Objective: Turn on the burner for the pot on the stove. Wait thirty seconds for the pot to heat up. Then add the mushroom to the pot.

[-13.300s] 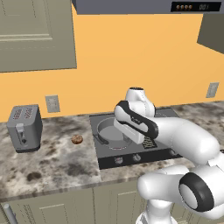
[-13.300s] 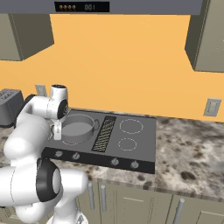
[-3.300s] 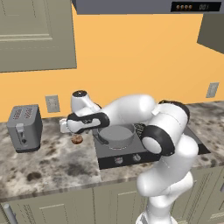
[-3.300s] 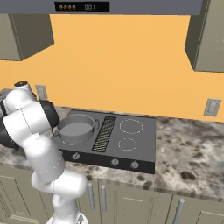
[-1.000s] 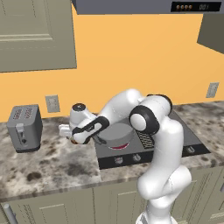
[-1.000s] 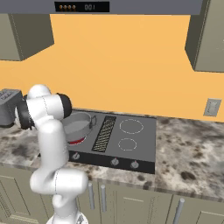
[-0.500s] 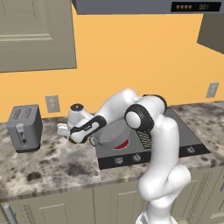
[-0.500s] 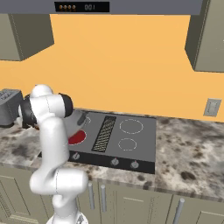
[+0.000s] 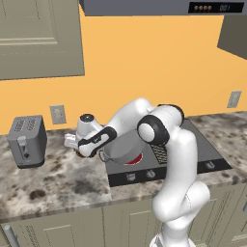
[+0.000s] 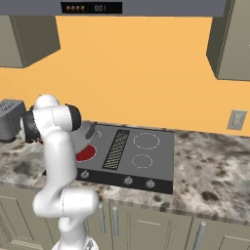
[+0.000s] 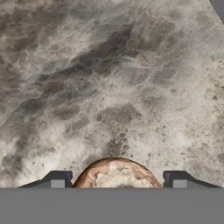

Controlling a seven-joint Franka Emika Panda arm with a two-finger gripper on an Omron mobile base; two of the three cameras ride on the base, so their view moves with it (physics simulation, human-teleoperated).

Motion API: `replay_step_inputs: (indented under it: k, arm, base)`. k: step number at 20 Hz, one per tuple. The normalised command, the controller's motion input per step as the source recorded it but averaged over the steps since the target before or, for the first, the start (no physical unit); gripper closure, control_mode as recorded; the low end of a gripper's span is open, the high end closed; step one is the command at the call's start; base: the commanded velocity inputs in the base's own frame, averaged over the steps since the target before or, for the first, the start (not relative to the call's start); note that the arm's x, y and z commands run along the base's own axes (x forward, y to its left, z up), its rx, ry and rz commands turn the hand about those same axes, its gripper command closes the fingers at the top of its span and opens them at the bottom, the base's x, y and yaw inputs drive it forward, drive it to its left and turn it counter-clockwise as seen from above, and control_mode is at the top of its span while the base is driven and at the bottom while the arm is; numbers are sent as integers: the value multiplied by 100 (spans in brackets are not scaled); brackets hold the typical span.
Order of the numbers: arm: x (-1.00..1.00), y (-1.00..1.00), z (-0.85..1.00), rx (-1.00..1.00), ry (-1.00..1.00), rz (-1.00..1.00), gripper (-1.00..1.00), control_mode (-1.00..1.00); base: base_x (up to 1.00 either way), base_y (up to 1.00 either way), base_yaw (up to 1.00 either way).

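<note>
The fingers (image 11: pixel 117 179) straddle the mushroom (image 11: pixel 116 174), one tip on each side with no gap showing at either, so they are clamped on it. The mushroom lies on the marbled tabletop (image 11: pixel 109 78), left of the stove (image 9: pixel 193 153). The pot (image 9: pixel 123 147) sits on the stove's left side over a burner (image 10: pixel 84 153) glowing red. A toaster (image 9: pixel 26 141) stands far left.

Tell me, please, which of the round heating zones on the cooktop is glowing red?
It is the front left zone, next to the arm; it glows solid red under the pot. The two zones right of the ribbed grille stay black with pale ring outlines.
</note>
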Motion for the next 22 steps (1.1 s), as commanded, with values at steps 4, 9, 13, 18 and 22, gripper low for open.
replay_step_inputs:
  k: [4, 9, 13, 18, 22]
  arm:
    - [0, -11, 0, 2, 0, -5, 100, -100]
    - [-7, -17, 3, 4, 0, -6, 100, -100]
    - [-18, -11, 35, 0, -9, -7, 100, -100]
    - [-1, 0, 21, 0, -7, -6, 100, -100]
    - [-10, -16, 38, 0, -7, -6, 100, -100]
  base:
    - [0, 0, 0]
    - [0, 0, 0]
    - [0, 0, 0]
    - [0, 0, 0]
    - [0, 0, 0]
